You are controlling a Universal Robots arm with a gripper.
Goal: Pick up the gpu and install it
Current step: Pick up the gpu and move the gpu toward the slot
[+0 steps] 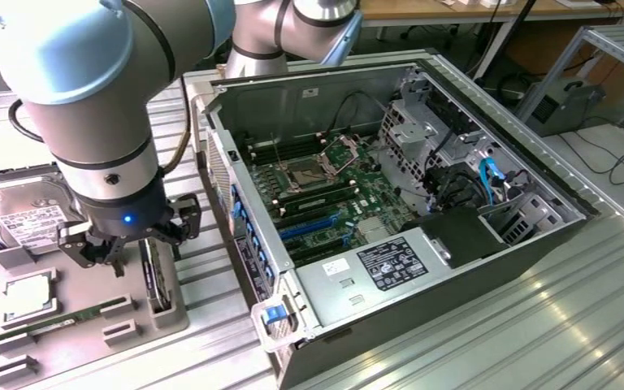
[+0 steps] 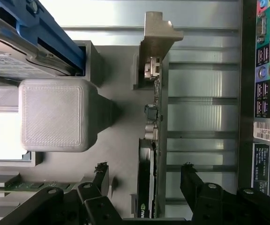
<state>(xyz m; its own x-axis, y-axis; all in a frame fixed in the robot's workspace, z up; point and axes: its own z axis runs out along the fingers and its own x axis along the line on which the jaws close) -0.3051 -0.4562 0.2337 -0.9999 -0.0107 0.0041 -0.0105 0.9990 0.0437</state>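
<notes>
At the exterior view's left a hard drive [image 1: 25, 218] is being carried on the gray tray [image 1: 74, 325], the gripper [image 1: 139, 248] is being held wide open, gripping nothing, jaws astride the gpu [image 1: 158, 284] being kept on edge in the tray, beside the computer case [image 1: 399, 187].

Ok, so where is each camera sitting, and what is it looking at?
Exterior view: up high, away from the robot, looking down on the open computer case and the grey tray of parts; the arm and claw show.
Wrist view: on the wrist, looking down past the open claw at the gpu standing on edge in the tray.
Both share: claw, gpu, tray and computer case.
</notes>
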